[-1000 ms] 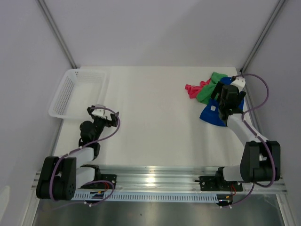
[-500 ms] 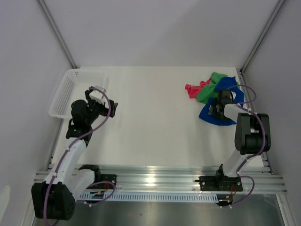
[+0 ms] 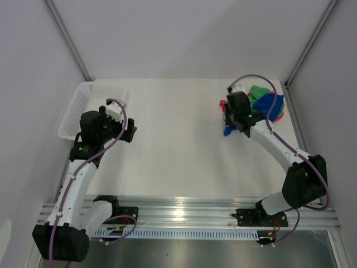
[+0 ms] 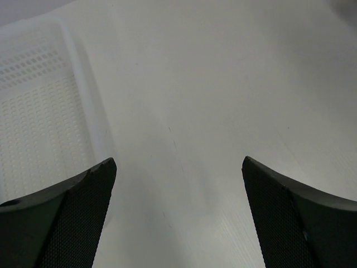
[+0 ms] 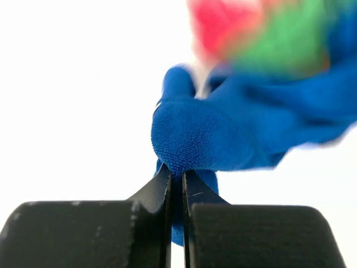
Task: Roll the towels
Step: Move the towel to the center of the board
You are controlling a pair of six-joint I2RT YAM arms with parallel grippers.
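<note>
Three towels lie bunched at the back right of the table. My right gripper (image 3: 231, 124) (image 5: 177, 174) is shut on a fold of the blue towel (image 3: 271, 103) (image 5: 223, 134), which stretches from the jaws back over the pile, a corner hanging below the fingers. The green towel (image 3: 257, 92) (image 5: 290, 50) sits behind the blue one. A bit of the pink-red towel (image 3: 223, 105) (image 5: 223, 22) peeks out beside my wrist. My left gripper (image 3: 127, 128) (image 4: 178, 167) hangs open over bare table at the left, nothing between its fingers (image 4: 78, 218).
A white mesh basket (image 3: 83, 106) (image 4: 39, 106) stands at the back left, just left of my left gripper. Grey walls and metal posts close in the table on three sides. The table's right edge (image 3: 295, 134) runs close to the towel pile.
My right gripper closed on the blue towel and drew it left and up over the pile. My left arm rose and swung back toward the basket, still open.
</note>
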